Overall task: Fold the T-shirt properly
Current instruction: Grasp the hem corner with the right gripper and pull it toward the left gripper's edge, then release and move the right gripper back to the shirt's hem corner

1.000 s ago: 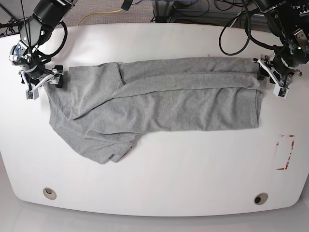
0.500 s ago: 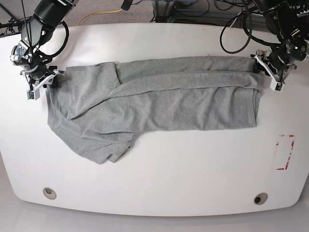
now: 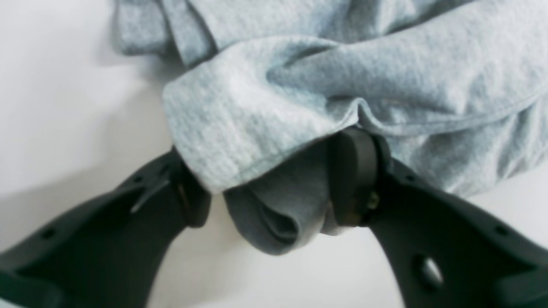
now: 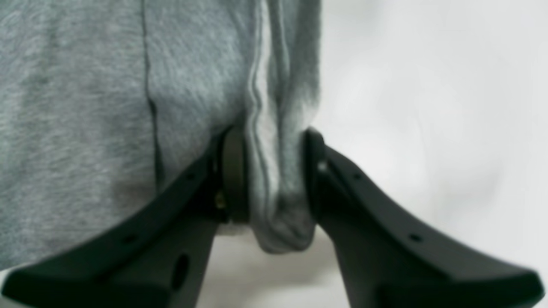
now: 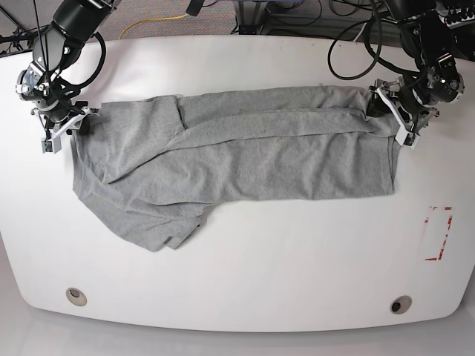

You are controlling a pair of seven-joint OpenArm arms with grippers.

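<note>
The grey T-shirt [image 5: 252,156] lies lengthwise across the white table [image 5: 297,252], plain side up and partly folded, with a rumpled sleeve at the lower left. At the shirt's left edge in the base view my right gripper [image 5: 65,122] is shut on a folded hem; the wrist view shows this gripper [image 4: 274,179] pinching the T-shirt [image 4: 85,107]. At the upper right corner my left gripper [image 5: 390,115] stands open. In its wrist view a bunched fold of the T-shirt [image 3: 299,77] sits loosely inside that gripper [image 3: 274,192], touching one pad only.
A red-outlined rectangle [image 5: 438,233] is marked near the table's right edge. Two round holes [image 5: 75,296] [image 5: 401,305] sit near the front edge. Cables, including a yellow one [image 5: 156,22], lie behind the table.
My right gripper has shut on the shirt's left edge. My left gripper has moved inward along the top right corner, bunching the cloth, and its jaws have widened.
</note>
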